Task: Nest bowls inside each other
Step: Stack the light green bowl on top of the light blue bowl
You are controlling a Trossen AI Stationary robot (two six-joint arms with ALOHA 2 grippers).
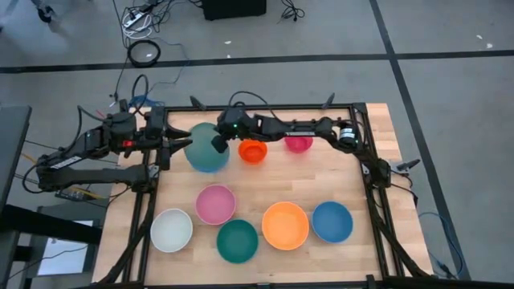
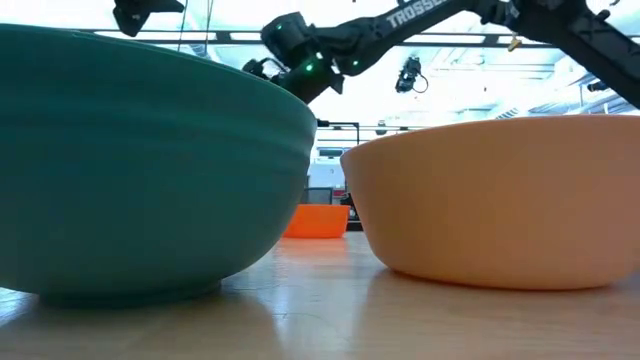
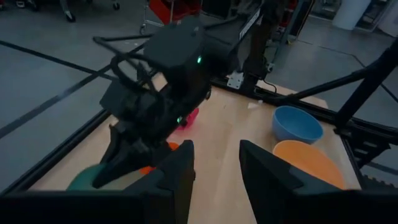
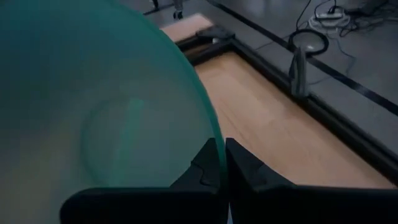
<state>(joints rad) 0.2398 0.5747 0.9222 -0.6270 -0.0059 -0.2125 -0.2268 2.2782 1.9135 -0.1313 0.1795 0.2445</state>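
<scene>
My left hand (image 1: 183,138): at the far-left edge of the tabletop (image 1: 369,172), fingers (image 3: 177,177) spread apart, nothing between them, tips just beside the lifted bowl.
Grey-green bowl (image 1: 207,148): far left of the tabletop, its rim pinched by my right hand, tilted and raised.
My right hand (image 1: 217,143): clenched on the grey-green bowl's rim (image 4: 211,134), my arm reaching across from the right along the far edge.
White bowl (image 1: 172,229): near-left corner, resting alone.
Pink bowl (image 1: 215,204): just beyond and right of the white one.
Teal bowl (image 1: 237,241): near edge, right of the white bowl.
Red-orange bowl (image 1: 253,151): small, far side, just right of the lifted bowl.
Orange bowl (image 1: 285,225): near side, right of the teal one.
Magenta bowl (image 1: 298,144): small, far side, partly under my right arm.
Blue bowl (image 1: 332,221): rightmost, beside the orange bowl.
</scene>
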